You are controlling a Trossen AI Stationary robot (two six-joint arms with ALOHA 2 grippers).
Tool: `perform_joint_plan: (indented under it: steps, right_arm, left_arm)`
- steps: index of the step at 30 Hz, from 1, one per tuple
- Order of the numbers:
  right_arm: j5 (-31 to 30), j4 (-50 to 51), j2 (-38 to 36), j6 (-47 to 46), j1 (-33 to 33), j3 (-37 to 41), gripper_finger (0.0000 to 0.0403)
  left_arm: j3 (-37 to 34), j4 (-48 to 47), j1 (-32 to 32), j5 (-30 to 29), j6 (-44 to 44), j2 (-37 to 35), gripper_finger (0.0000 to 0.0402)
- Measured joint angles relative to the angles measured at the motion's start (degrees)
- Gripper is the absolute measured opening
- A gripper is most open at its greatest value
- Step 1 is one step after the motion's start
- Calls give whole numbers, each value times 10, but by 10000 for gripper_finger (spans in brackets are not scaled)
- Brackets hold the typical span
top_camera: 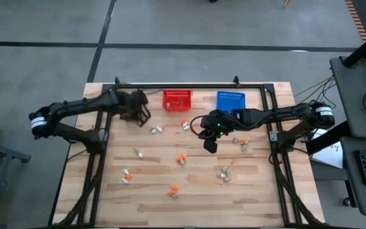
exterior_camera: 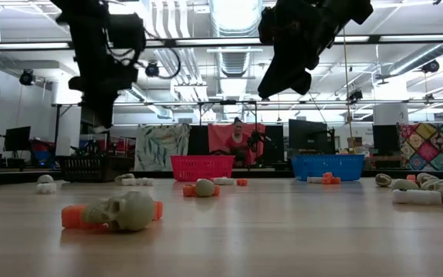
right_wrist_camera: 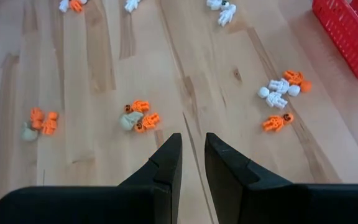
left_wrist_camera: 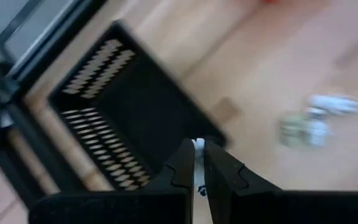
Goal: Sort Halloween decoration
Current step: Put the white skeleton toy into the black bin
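High view, 1 red basket (top_camera: pixel 176 100), 1 blue basket (top_camera: pixel 230 101)

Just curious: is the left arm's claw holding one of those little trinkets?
Yes. The left claw is shut on a white trinket pinched between its fingers, above the black basket.

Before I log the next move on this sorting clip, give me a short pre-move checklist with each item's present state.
1. Left gripper shut on a white trinket: ok.
2. Left gripper positioned over the black basket: ok.
3. Right gripper carrying nothing, with a narrow gap between its fingers: ok.
4. Right gripper above bare wood, orange trinkets ahead of it: ok.
5. Red basket and blue basket upright at the table's far edge: ok.
6. Contents of the black basket: none visible.
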State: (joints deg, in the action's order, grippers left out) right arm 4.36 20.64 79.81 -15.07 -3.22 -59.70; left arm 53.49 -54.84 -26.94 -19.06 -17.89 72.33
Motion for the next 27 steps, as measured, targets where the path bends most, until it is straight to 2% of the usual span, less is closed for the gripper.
perform_joint_plan:
  steps: [6, 12, 18, 27]
  right_arm:
    - [0, -3, 0, 0, 0, 0, 59]
    - [0, -4, 0, 0, 0, 0, 59]
    - [0, -4, 0, -7, 0, 1, 59]
    - [-1, -4, 0, -8, 0, 1, 59]
  left_arm:
    - [0, 32, -108, 0, 53, 49, 0]
    - [0, 74, -164, 1, 95, 119, 0]
    - [0, 90, -180, 1, 107, 174, 0]
    - [0, 105, -180, 1, 114, 211, 0]
